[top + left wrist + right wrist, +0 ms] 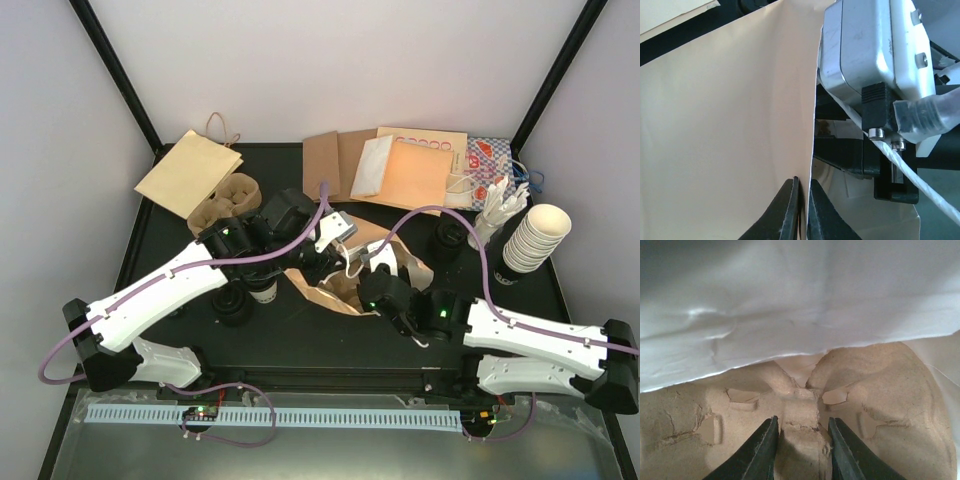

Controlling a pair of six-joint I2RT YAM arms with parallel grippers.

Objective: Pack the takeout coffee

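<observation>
- A brown paper bag [325,292] lies crumpled and open at the middle of the black bench [560,300]. Both arms meet at it.
- The left gripper [802,189] is at the bag's left edge. Its jaws are pressed together on the thin edge of the bag's pale paper wall [715,125], which fills the left of that wrist view.
- The right gripper [802,426] reaches into the bag's mouth from the right. Its jaws are clamped on the raised centre ridge of a brown pulp cup-carrier tray [880,390], one jaw on each side of the ridge.
- That tray sits inside the bag, with the bag's white inner wall [800,300] sagging just over it.
- A small cream-white paper cup with a round black lid [264,292] stands on the bench just left of the bag, outside it and close against the left arm.
- A round black-topped shape [235,305] sits just left of that cup, further from the bag. I cannot tell whether it is a second lidded cup.
- A second brown pulp carrier [225,200] lies beyond the bag to the left, beside a flat tan paper bag [190,170].
- A leaning stack of lidless cream cups [535,235] stands well to the right of the bag.
- Flat paper bags [400,165] lie beyond the bag along the far edge.
</observation>
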